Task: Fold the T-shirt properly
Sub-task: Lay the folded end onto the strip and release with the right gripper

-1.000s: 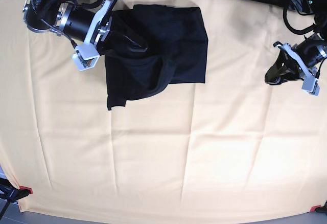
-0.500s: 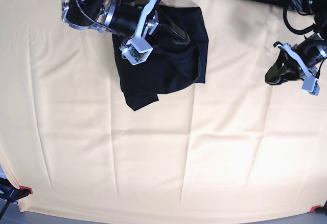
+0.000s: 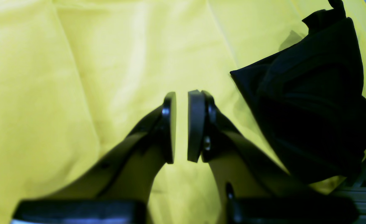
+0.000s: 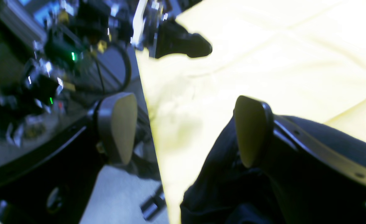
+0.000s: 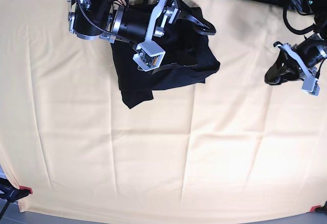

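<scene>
A yellow-clothed table (image 5: 153, 157) carries the bunched black T-shirt (image 5: 168, 65), seemingly part-folded, near its far edge.

T-shirt (image 5: 168, 65): plain black, no pattern seen. Tablecloth (image 5: 163, 152): plain pale yellow-orange in base view, brighter yellow in wrist views. Right gripper (image 5: 204, 47): black fingers, silver-grey wrist body, white camera block. Left gripper (image 5: 271, 76): black fingers, white bracket. Clamps at front table corners (image 5: 24, 189): red.
</scene>
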`<action>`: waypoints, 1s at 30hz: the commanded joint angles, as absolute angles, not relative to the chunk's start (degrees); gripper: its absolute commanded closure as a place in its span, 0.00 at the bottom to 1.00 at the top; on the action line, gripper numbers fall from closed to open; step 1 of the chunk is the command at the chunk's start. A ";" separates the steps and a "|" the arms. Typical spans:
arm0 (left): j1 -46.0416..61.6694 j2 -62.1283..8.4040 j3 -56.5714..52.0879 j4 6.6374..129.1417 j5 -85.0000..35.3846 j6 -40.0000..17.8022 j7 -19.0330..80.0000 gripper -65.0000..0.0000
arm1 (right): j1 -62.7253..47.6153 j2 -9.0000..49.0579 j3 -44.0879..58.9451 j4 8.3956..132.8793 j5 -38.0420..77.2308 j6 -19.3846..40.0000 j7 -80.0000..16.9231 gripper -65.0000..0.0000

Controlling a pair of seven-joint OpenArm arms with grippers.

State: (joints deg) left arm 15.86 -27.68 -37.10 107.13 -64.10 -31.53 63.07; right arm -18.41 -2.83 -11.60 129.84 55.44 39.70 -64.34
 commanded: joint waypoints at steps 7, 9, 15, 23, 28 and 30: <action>15.55 -28.93 -37.52 107.98 -65.04 -31.68 62.17 0.86 | -20.95 1.19 -11.46 131.09 61.39 40.00 -68.58 0.24; 15.53 -28.91 -37.52 107.98 -65.06 -31.66 62.19 0.86 | -23.29 1.80 -11.46 132.66 63.53 40.00 -69.93 0.24; 15.55 -28.91 -37.52 107.98 -66.32 -31.66 62.24 0.86 | -27.99 1.91 -11.64 135.00 59.40 40.00 -68.25 0.24; 15.53 -28.91 -37.52 107.98 -67.13 -31.68 62.61 0.86 | -27.75 1.93 -15.57 131.50 43.40 40.00 -61.41 0.24; 15.53 -28.91 -37.52 107.98 -67.61 -31.68 62.63 0.86 | -26.79 2.70 -15.70 131.07 37.12 40.00 -58.17 0.24; 15.53 -28.91 -37.52 107.98 -67.61 -31.70 63.05 0.86 | -26.65 4.14 -15.73 131.07 33.39 40.00 -55.24 0.24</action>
State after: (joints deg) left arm 15.84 -27.77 -37.10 107.13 -66.22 -31.53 64.12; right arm -26.63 4.21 -15.66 130.30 32.18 39.70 -56.42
